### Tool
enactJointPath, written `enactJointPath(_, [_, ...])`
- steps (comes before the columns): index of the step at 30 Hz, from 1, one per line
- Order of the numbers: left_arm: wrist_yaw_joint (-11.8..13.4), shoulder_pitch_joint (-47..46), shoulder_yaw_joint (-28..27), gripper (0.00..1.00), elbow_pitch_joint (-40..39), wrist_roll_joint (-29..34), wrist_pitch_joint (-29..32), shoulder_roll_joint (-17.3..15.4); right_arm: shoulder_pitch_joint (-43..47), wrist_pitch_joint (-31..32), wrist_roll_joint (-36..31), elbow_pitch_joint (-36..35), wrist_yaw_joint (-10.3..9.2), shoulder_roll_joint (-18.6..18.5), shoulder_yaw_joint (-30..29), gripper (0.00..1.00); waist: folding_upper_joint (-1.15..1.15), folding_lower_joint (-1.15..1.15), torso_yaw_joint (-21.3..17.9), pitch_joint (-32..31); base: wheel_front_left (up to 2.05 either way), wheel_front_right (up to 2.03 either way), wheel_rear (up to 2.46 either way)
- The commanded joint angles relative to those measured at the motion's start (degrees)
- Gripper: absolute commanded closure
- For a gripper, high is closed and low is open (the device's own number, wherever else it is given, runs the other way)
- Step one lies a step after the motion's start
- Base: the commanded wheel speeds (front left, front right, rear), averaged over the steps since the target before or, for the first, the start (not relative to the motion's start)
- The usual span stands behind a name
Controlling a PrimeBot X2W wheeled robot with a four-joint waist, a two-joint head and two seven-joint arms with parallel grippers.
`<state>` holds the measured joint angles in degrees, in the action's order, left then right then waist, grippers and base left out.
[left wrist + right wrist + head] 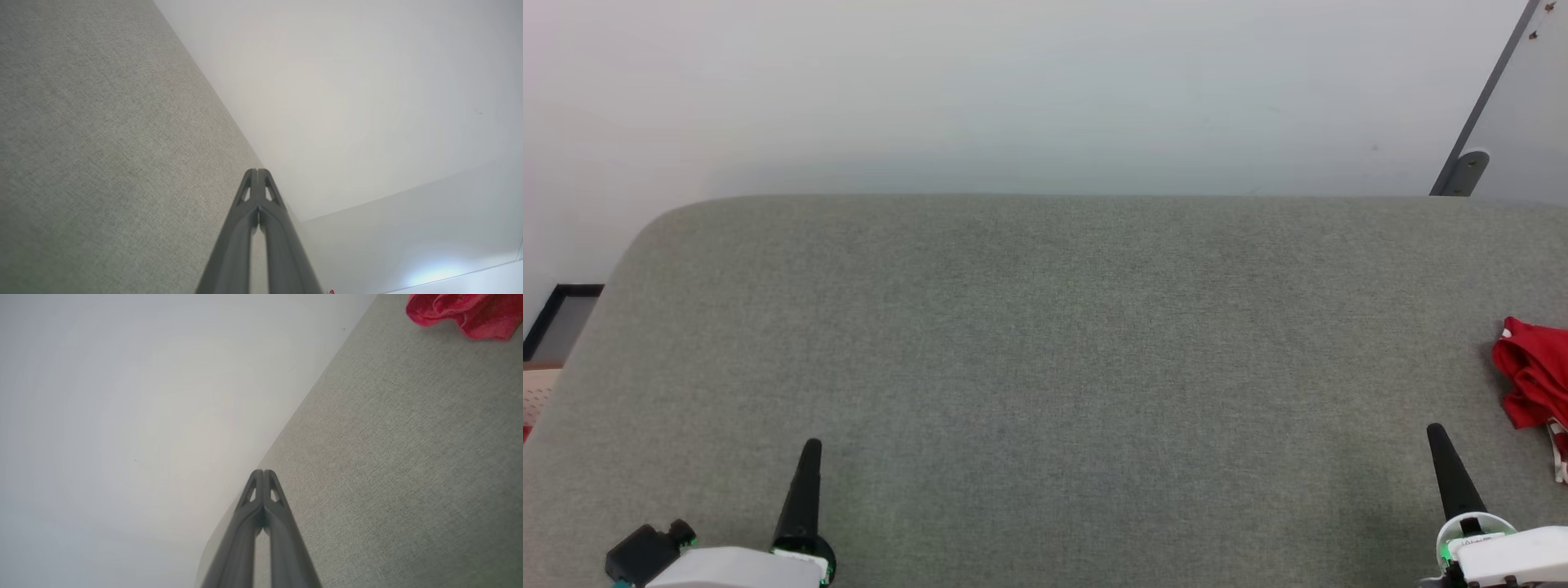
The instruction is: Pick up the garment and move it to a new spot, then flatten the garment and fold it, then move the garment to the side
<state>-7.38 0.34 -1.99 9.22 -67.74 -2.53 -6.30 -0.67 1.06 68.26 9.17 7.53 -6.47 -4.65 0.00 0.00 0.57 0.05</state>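
The garment lies crumpled at the far right edge of the grey fabric surface, a red bundle with a bit of white striped trim showing, cut off by the picture's edge. The right wrist view shows the garment bunched at its top right corner. My right gripper stands at the lower right, shut and empty, a short way to the left of the garment and nearer the front. At the lower left my left gripper is shut with nothing in it. Each wrist view shows its gripper's fingertips pressed together, left gripper, right gripper.
A pale wall rises behind the surface's far edge. A grey panel with a metal bracket leans at the top right. A dark-framed object sits on the floor past the left edge.
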Motion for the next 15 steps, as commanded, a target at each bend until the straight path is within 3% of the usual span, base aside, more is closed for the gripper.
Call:
enactJointPath(1, [-0.1,-1.0,-0.3,1.0,-0.2,-1.3,0.2,-0.1,-1.1,0.3,1.5,-0.1,-0.04,0.1,-0.2,1.0,0.0,0.0,0.0,0.0,0.0,0.0,0.0])
enactJointPath(15, [-0.1,-2.8,-1.0,1.0,1.3,-8.5,2.3,0.5,-2.5,1.7,8.1,1.3,-0.05,1.0,-0.6,1.0,0.0,0.0,-0.1,0.0,0.0,0.0,0.0])
